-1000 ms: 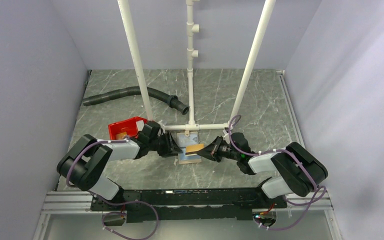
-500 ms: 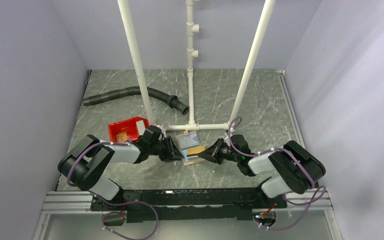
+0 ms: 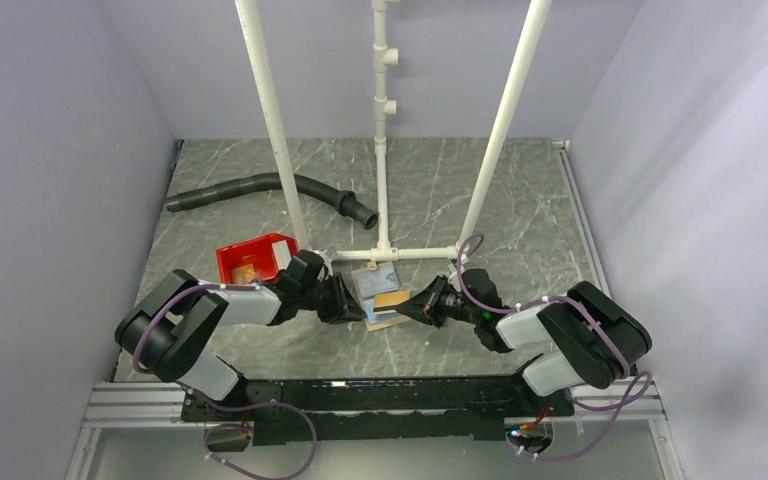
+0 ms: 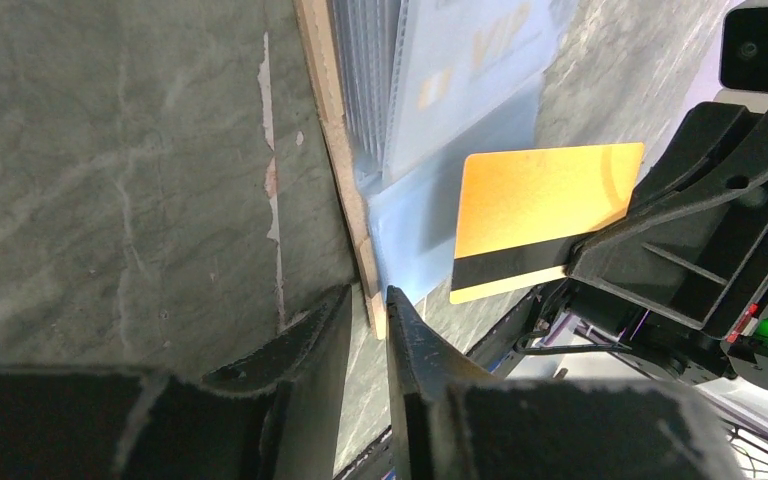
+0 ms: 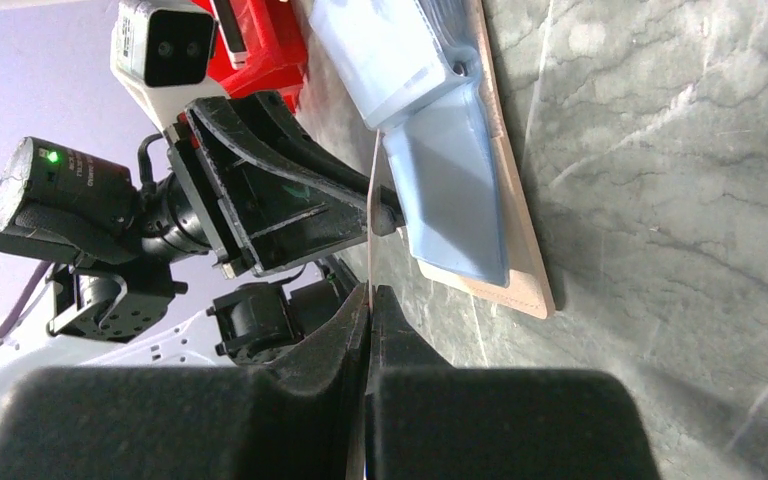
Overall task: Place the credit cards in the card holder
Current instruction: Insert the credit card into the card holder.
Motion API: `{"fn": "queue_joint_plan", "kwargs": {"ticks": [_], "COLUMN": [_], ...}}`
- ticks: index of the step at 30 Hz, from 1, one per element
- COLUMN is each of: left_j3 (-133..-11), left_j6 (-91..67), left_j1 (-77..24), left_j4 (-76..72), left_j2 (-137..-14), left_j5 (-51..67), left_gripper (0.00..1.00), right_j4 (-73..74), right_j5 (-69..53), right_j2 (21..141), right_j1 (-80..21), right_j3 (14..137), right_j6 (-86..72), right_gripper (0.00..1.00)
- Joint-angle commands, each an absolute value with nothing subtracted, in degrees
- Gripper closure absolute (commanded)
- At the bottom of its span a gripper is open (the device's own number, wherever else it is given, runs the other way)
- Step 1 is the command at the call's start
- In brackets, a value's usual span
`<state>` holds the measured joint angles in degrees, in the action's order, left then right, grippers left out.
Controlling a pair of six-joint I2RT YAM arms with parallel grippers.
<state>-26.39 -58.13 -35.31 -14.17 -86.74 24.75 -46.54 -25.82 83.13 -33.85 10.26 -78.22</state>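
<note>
One gold card (image 4: 545, 205) is pinched in the right claw (image 5: 368, 300), held above the open card holder (image 5: 450, 190) on the surface (image 3: 440, 190); the left claw (image 4: 368, 310), narrow, is closing on its tan edge. A VIP card (image 4: 470, 50) looks already sleeved; this one awaits insertion

The card holder (image 3: 378, 292) lay open and flat, tan-brown outside and pale blue inside, with clear sleeves stacked in one half. A pale card (image 4: 460, 60) lettered VIP sat in one of the sleeves. The left gripper (image 4: 368, 310) was closing on the holder's tan edge. A gold card (image 4: 545, 205) with a black stripe hung over the blue lining, pinched by the right gripper (image 5: 370, 290).
</note>
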Motion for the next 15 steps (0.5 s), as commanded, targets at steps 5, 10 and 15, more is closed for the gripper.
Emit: {"fn": "queue_joint_plan", "kwargs": {"ticks": [5,10,15], "left_j3": [-26.80,-26.73,-26.78], "left_j6": [-55.46,-55.28,-55.11], "left_j1": [-35.51,-35.51,-35.46], "left_j4": [-8.28,-8.28,-8.49], "left_j2": [-87.47,-87.44,-87.93], "left_j5": [21.71,21.75,21.91], "left_gripper": [0.73,0.74,0.74], "right_j4": [-50.80,-53.25,-52.65], "right_j5": [-26.04,-26.51,-26.62], "right_j2": [84.66,87.04,86.37], "right_j1": [-33.92,-33.93,-33.91], "right_j3": [11.57,11.86,11.95], "right_j6": [-78.41,-79.16,-78.99], "right_gripper": [1.00,1.00,1.00]}}
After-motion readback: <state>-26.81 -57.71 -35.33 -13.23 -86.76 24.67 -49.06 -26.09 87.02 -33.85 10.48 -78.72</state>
